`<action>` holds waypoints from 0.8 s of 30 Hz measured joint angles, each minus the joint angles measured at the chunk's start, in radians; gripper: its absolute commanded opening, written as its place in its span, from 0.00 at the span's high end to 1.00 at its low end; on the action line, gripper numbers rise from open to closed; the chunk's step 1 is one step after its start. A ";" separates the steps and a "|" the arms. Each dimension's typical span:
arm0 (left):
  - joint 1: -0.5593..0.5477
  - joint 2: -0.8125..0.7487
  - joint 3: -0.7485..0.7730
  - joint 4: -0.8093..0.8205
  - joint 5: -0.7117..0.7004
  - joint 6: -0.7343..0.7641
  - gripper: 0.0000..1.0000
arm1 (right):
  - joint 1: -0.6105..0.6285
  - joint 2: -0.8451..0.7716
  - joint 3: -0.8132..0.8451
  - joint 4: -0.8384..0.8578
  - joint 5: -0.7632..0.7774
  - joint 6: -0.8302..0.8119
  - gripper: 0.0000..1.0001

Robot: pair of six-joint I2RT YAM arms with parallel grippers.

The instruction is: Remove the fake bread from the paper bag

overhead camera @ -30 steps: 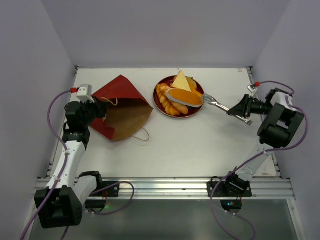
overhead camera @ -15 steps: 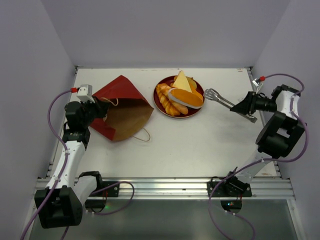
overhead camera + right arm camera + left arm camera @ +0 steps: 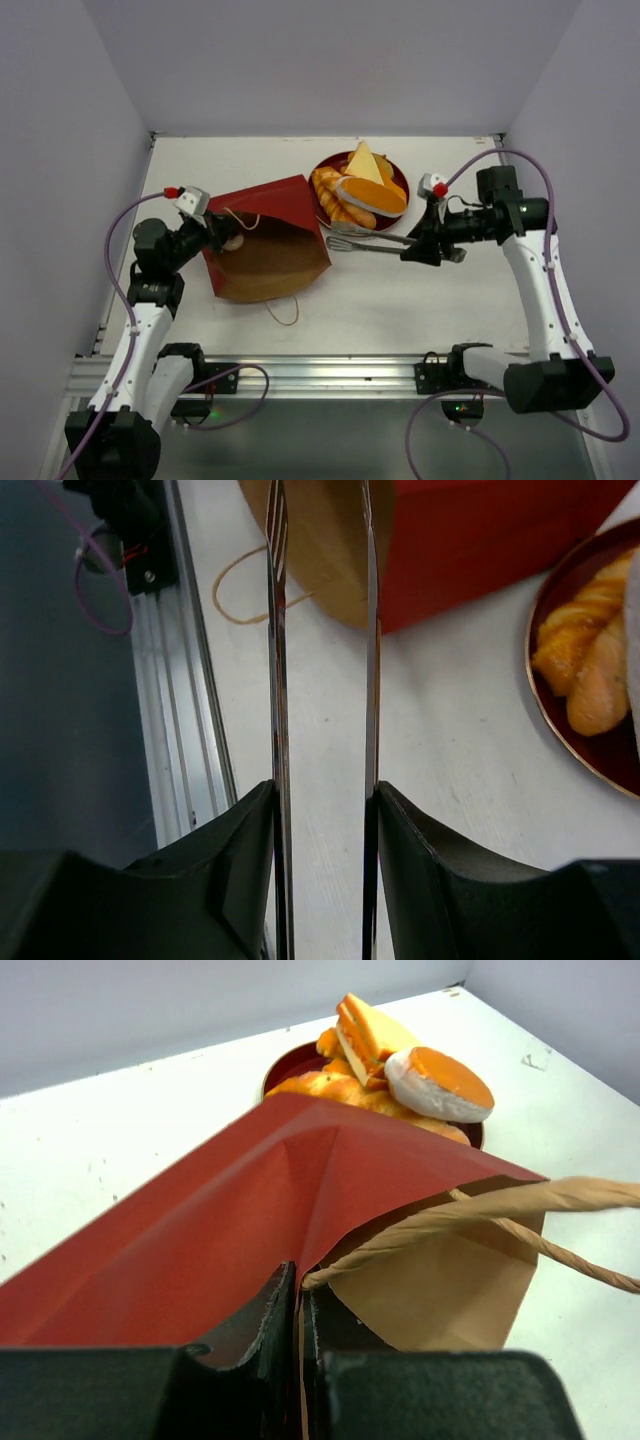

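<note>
While the left gripper (image 3: 300,1295) pinches the rim of the lying bag (image 3: 270,230), the right gripper (image 3: 420,246) clamps a pair of tongs (image 3: 362,243). Their arms stand narrow with nothing between them, tips at the bag's right edge. Bread (image 3: 365,192) sits piled on the plate (image 3: 402,182).

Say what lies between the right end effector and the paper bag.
Metal tongs held by the right end effector, stretched over bare table toward the paper bag; top view.
</note>
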 measured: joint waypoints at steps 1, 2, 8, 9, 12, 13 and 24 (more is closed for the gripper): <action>-0.001 -0.019 -0.005 0.003 0.011 0.012 0.88 | 0.025 -0.037 -0.022 0.025 0.019 0.021 0.54; -0.001 -0.034 -0.008 0.008 0.018 0.017 0.88 | 0.080 -0.061 -0.040 0.042 0.036 0.035 0.54; -0.003 -0.002 0.012 0.025 0.027 -0.014 0.88 | 0.345 -0.123 -0.165 0.185 0.204 0.138 0.55; -0.003 0.019 0.026 0.023 0.020 -0.030 0.88 | 0.402 -0.124 -0.177 0.215 0.254 0.157 0.55; -0.003 0.062 0.060 0.015 0.001 -0.076 0.88 | 0.568 -0.124 -0.181 0.303 0.410 0.208 0.55; -0.003 0.068 0.066 0.014 -0.003 -0.090 0.88 | 0.626 -0.121 -0.180 0.337 0.471 0.222 0.55; -0.003 0.059 0.069 -0.005 -0.022 -0.129 0.88 | 1.101 0.187 -0.166 0.744 1.216 0.228 0.54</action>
